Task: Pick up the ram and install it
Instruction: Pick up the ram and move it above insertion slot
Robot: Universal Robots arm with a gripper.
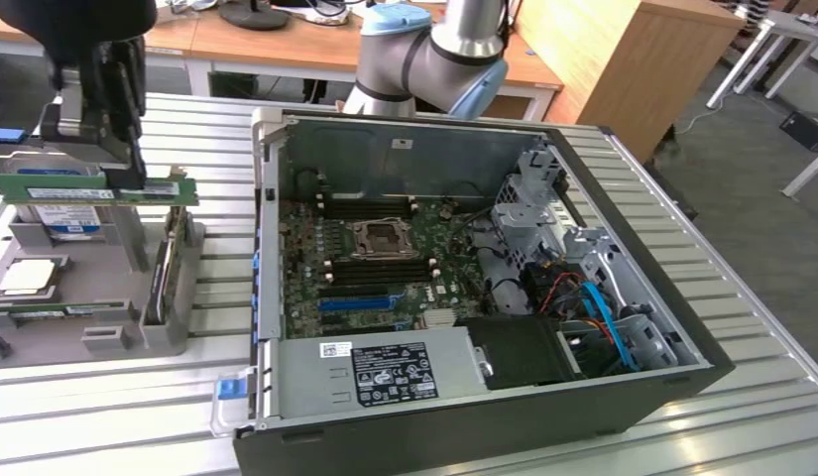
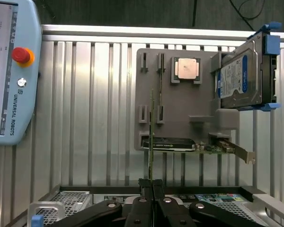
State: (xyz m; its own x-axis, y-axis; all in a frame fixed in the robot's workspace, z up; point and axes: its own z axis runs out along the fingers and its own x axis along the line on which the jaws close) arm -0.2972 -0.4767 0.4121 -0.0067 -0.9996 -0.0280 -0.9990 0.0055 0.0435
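Bright, even light, soft shadows, mild glare on the ribbed table (image 2: 99,94)

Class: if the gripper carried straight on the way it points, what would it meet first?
Probably the grey tray: the gripper, shut on the ram, points down at it, so the ram's edge would land first, near the upright card.

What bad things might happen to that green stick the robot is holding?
The gripper pinches the thin ram by one edge, so it might tilt or slip. It hangs over the gray holder and its upright card, which it might clip. The black slots in the case are narrow, so a small misalignment might jam it.
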